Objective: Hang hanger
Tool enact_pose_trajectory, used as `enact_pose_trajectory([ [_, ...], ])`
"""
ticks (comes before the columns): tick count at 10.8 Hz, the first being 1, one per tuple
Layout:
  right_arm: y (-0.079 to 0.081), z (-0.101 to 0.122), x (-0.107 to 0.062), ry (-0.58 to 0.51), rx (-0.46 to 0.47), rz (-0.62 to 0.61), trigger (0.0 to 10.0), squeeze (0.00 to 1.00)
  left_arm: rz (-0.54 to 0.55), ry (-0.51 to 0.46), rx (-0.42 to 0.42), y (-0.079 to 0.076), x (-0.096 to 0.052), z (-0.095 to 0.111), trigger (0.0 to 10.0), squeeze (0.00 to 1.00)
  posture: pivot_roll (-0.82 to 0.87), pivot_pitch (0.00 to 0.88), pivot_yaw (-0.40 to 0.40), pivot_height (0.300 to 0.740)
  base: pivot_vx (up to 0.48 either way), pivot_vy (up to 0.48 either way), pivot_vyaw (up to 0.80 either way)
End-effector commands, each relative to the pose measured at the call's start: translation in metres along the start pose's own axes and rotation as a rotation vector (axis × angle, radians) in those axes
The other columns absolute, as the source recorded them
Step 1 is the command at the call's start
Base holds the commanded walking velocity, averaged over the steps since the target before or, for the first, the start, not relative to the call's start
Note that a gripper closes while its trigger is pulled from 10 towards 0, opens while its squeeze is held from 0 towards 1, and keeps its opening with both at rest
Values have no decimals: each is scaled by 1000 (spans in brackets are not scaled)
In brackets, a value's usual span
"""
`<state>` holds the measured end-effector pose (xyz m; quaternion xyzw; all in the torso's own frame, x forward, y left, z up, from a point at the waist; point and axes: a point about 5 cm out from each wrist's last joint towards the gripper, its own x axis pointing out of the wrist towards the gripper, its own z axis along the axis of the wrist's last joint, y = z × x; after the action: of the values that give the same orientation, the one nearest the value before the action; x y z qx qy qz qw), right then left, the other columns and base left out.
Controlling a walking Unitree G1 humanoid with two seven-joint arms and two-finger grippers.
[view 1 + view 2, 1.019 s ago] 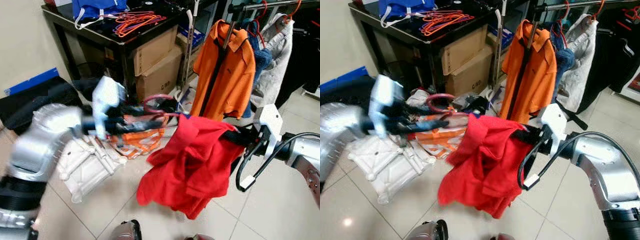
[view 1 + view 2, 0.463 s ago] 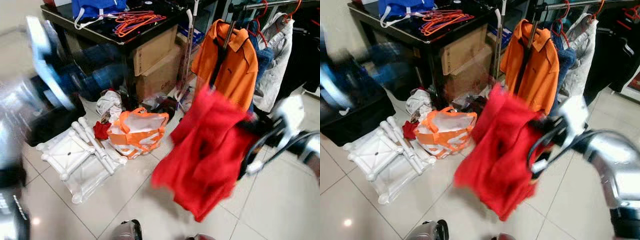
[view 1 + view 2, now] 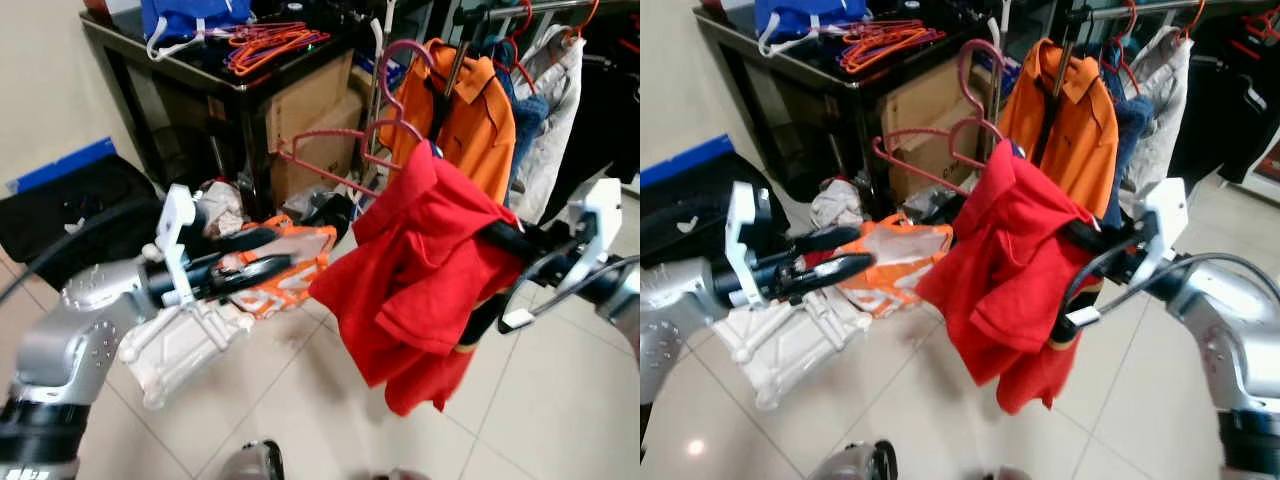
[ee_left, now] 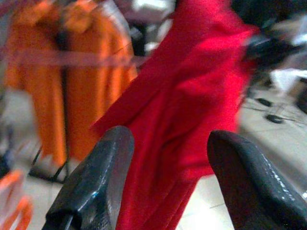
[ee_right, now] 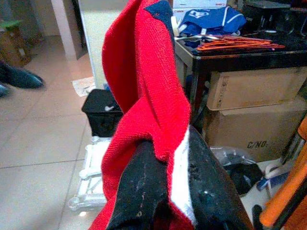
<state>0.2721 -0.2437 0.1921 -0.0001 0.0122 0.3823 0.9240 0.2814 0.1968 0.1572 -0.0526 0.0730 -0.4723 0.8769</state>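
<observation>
Both my grippers show from my head: my right gripper [image 3: 500, 237] is pressed together on a red shirt [image 3: 425, 270], held up in front of me. That shirt hangs on a pink hanger [image 3: 375, 125] whose hook curls up above the collar, in front of an orange shirt [image 3: 465, 130] on the clothes rack [image 3: 540, 8]. The hanger is tilted, one arm sticking out to my left, and it is not on the rail. My left gripper [image 3: 270, 265] reaches forward low on my left with its fingers apart, holding nothing, above an orange and white bag [image 3: 290, 270] on the tiled floor [image 3: 280, 390]. A white plastic frame [image 3: 175, 340] lies beside the bag. Behind stands a black table [image 3: 200, 70] with orange hangers [image 3: 275, 40] on top and cardboard boxes [image 3: 310, 120] under it.

From my right eye the same scene appears, the red shirt draped over my right gripper [image 3: 1080, 235].

Along my left wrist, both fingers [image 4: 96, 187] are spread wide with the red shirt beyond the gap, not touching; the picture is blurred.

Along my right wrist, my fingers [image 5: 144, 191] are clamped on a fold of the red shirt, the table and boxes behind.
</observation>
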Motion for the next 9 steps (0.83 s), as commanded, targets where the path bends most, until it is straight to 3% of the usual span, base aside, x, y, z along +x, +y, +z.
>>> enact_pose_trajectory([
  [1, -2, 18, -11, -43, -42, 9, 0, 0, 115, 39, -50, 19, -15, -17, 10000, 0, -154, 81, 20, 740, 0, 0, 0],
  [3, 0, 17, -16, -15, -48, 27, 0, 0, 316, -18, -149, 45, -25, -22, 10000, 0, -160, 80, 20, 740, 0, 0, 0],
  [4, 3, 8, -20, 35, -54, 56, 0, 0, 433, -90, -242, 61, -24, -22, 10000, 0, -167, 82, 25, 740, 0, 0, 0],
  [5, 7, -8, -25, 82, -76, 81, 0, 0, 474, -112, -329, 64, -12, -32, 10000, 0, -174, 86, 36, 740, 0, 0, 0],
  [6, 10, -14, -26, 75, -66, 101, 0, 0, 464, -117, -384, 61, -3, -41, 10000, 0, -177, 87, 40, 740, 0, 0, 0],
  [7, 16, -25, -30, 119, -33, 164, 0, 0, 425, -47, -509, 50, 11, -65, 10000, 0, -181, 90, 44, 740, 0, 0, 0],
  [9, 21, -15, -29, 97, -24, 218, 0, 0, 387, 82, -632, 38, 19, -96, 10000, 0, -197, 102, 42, 740, 0, 0, 0],
])
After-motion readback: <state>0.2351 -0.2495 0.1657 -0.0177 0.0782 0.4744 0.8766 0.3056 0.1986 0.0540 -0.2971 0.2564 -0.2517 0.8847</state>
